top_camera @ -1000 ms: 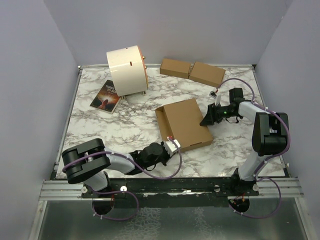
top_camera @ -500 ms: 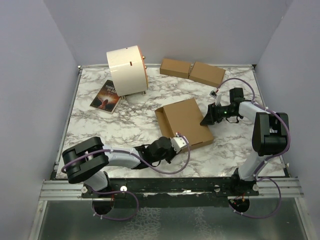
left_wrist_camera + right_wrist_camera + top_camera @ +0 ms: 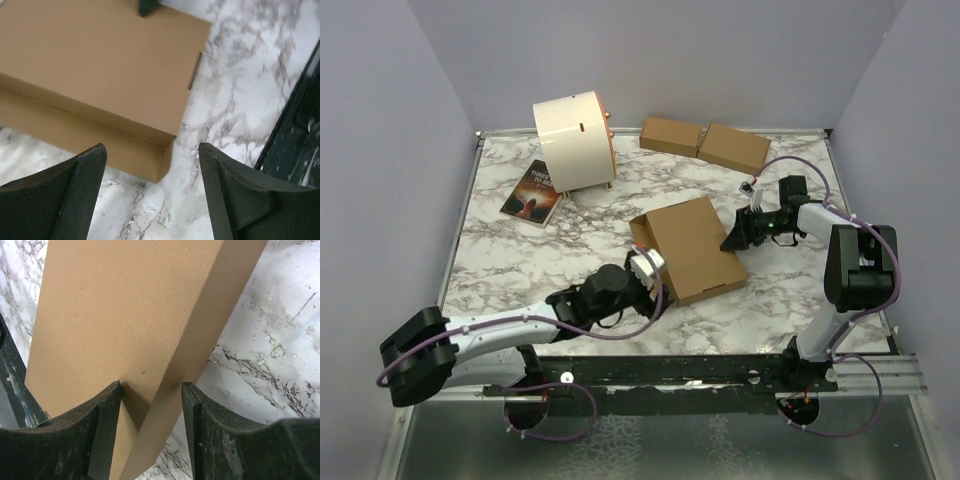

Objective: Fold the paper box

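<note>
Cardboard is reading as nearly finished work. Starting at the left, my left end effector point(image 3: 646, 265) is hovering just beside the near-left corner of the paper box point(image 3: 692, 245), its fingers spread wide with nothing between them. The paper box is lying near the middle of the surface point(image 3: 520, 250), its walls up and its lid down flat, and I am seeing a flap open along its left side. I am judging the folding largely done. What I am not able to confirm is whether the tabs are seated. On the right, my right end effector point(image 3: 732, 240) is straddling the box's right edge with its fingers parted. I cannot tell whether it is clamping or only bracing.

For containers, the cream drum point(image 3: 570, 140) is lying on its side at the back left with its contents hidden. The paper box is open along its left side, so I am seeing partly inside it. The two smaller brown boxes point(image 3: 672, 134) are closed.
</note>
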Controlling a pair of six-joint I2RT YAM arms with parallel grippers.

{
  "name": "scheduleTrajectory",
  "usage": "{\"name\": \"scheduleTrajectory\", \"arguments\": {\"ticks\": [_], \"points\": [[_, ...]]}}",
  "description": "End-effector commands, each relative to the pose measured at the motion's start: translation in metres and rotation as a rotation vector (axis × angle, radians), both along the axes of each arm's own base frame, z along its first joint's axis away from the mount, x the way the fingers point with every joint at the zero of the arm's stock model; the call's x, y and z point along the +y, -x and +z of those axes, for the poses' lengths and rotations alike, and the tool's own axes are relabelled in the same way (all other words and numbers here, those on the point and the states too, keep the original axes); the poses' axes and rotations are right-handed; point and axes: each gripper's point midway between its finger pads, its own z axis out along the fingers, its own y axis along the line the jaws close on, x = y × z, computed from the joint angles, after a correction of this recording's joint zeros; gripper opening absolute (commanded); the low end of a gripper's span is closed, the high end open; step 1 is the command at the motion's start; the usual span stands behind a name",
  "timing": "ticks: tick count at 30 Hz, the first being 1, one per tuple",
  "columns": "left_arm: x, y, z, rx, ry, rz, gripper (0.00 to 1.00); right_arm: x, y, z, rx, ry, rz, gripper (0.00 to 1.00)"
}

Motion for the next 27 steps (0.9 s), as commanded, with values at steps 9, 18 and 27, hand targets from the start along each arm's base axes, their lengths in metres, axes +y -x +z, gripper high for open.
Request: {"name": "scheduleTrajectory", "arguments": {"ticks": [9,18,27], "points": [[0.085,-0.099,0.016,0.514,0.549,0.507,0.99,-0.014,0.015,-0.035,0.066,0.138,0.004,0.50],[0.077,-0.150,-0.009,0.596,0.695,0.501,0.99,-0.012,0.015,-0.033,0.062,0.129,0.009,0.50],[0.064,-0.183,-0.036,0.626,0.724,0.537,0.99,-0.011,0.015,-0.033,0.060,0.130,0.012,0.50]]}}
